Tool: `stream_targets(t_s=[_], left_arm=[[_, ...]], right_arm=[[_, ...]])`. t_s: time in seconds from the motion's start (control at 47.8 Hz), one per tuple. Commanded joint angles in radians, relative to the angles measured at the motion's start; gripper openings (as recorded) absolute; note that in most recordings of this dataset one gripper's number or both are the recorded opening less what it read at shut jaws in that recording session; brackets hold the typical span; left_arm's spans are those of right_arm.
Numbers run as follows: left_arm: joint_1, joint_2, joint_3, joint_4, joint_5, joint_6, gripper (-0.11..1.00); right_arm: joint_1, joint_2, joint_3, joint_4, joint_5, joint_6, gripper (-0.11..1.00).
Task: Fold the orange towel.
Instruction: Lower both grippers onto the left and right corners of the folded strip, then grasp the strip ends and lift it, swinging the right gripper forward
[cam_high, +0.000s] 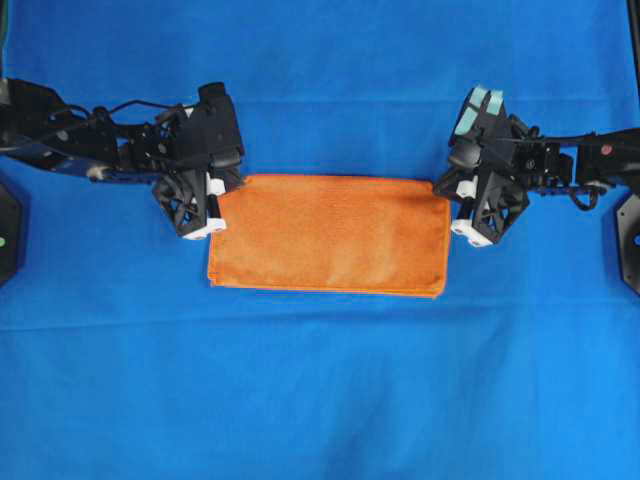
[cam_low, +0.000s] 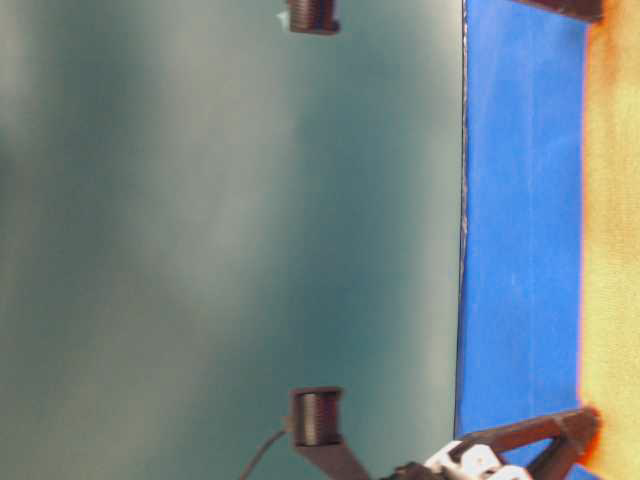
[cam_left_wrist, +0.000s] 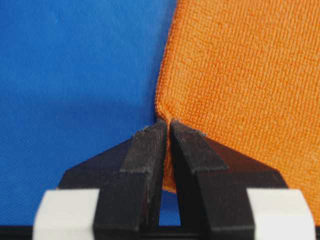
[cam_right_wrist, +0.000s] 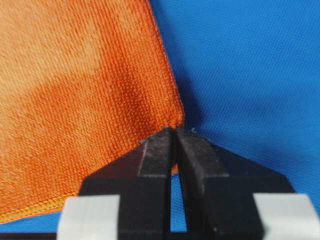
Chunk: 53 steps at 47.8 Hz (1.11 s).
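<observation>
The orange towel (cam_high: 330, 235) lies on the blue cloth as a wide rectangle, doubled over, with two layer edges showing along its near side. My left gripper (cam_high: 234, 185) is shut on the towel's far left corner; the left wrist view shows the jaws (cam_left_wrist: 168, 125) pinching the orange hem (cam_left_wrist: 235, 75). My right gripper (cam_high: 444, 190) is shut on the far right corner; the right wrist view shows the tips (cam_right_wrist: 175, 131) closed on the towel's corner (cam_right_wrist: 75, 85). Both corners are low, at the cloth. In the table-level view the towel (cam_low: 612, 250) shows at the right edge.
The large blue cloth (cam_high: 320, 380) covers the whole table. Black arm bases stand at the left edge (cam_high: 8, 235) and the right edge (cam_high: 630, 240). A dark finger (cam_low: 560, 435) touches the towel's edge in the table-level view.
</observation>
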Motion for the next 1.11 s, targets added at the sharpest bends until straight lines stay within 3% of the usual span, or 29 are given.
stream_targets(t_s=[0.0, 0.335, 0.565, 0.9, 1.088], left_arm=[[0.0, -0.074, -0.028, 0.0, 0.04, 0.002, 0.03], [-0.008, -0.291, -0.037, 0.0, 0.126, -0.002, 0.03], [-0.02, -0.37, -0.017, 0.0, 0.126, -0.005, 0.03], [-0.044, -0.368, -0.02, 0.0, 0.097, -0.006, 0.03], [-0.098, -0.345, -0.029, 0.0, 0.035, -0.018, 0.03]], right_arm=[[-0.006, -0.067, -0.025, -0.002, 0.04, -0.005, 0.03], [-0.005, -0.313, -0.049, -0.015, 0.209, -0.009, 0.03], [0.003, -0.431, -0.025, -0.015, 0.23, -0.009, 0.03], [-0.009, -0.42, -0.028, -0.029, 0.212, -0.009, 0.03], [-0.092, -0.374, -0.054, -0.067, 0.187, -0.009, 0.03]])
